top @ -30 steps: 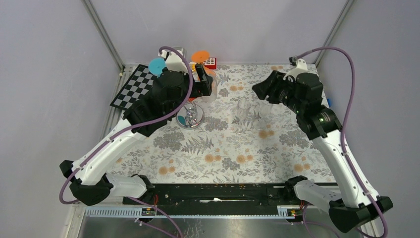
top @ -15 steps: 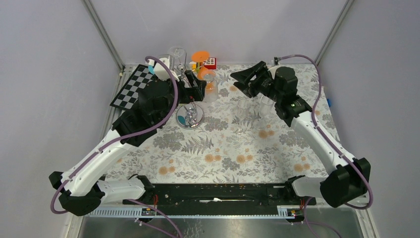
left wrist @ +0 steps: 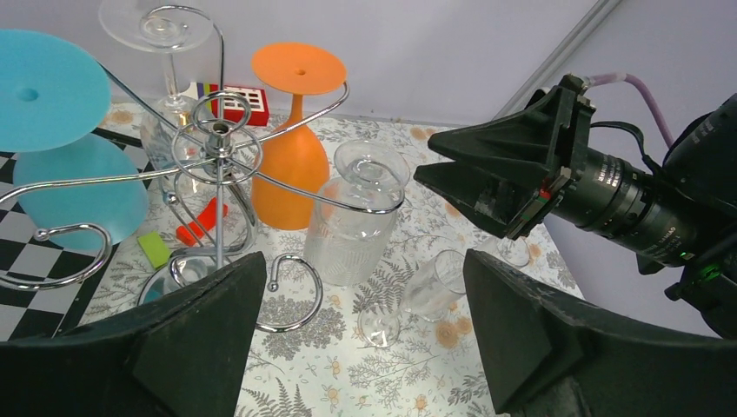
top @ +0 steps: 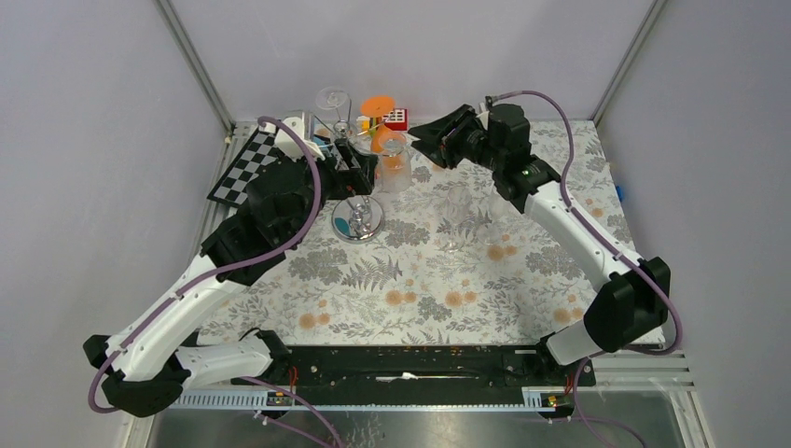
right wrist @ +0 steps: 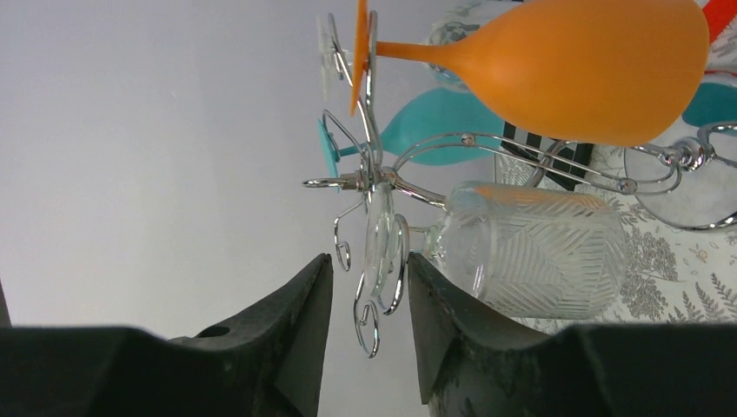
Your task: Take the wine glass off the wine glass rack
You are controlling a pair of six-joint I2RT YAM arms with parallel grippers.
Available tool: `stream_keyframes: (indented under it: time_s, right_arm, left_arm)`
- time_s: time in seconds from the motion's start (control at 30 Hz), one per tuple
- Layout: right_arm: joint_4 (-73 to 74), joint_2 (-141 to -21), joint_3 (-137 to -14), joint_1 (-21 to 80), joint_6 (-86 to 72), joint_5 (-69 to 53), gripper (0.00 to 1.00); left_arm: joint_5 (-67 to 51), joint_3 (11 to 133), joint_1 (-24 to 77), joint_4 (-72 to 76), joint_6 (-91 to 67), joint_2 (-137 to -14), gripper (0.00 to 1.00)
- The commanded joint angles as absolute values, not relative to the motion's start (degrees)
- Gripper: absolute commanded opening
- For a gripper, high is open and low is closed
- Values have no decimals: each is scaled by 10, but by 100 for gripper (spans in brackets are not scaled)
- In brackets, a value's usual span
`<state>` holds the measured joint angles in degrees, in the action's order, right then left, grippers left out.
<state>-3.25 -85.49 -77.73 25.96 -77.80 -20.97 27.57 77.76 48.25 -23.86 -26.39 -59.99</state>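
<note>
Ribbed glass (left wrist: 356,221) hangs inverted on the rack (left wrist: 217,165) beside the orange glass (left wrist: 294,165); right gripper (left wrist: 426,159) near it, fingers parted, holding nothing; left gripper (left wrist: 363,269) likewise spread, empty.

Shiny chrome wire wine glass rack (top: 357,220); clear ribbed wine glass (left wrist: 356,228); smooth matt orange goblet (left wrist: 294,174)
</note>
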Motion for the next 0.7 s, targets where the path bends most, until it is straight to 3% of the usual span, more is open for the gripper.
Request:
stream_keyframes:
  time_s: [0.0,0.2,0.37,0.67]
  right_arm:
    - [-5,-868,-813,275,-780,-217,43]
    - [-4,-887,-828,279,-781,-215,41]
    - [-9,-900,-833,280,-785,-219,25]
    - [-22,-908,-834,280,-793,-233,21]
  left_arm:
    - [313,761,478,-198,-255,-575,90]
    - [338,729,474,-177,-257,-545,91]
    - [346,714,472,-173,-261,-531,91]
    - [348,709,468,-180,-264,-528,91]
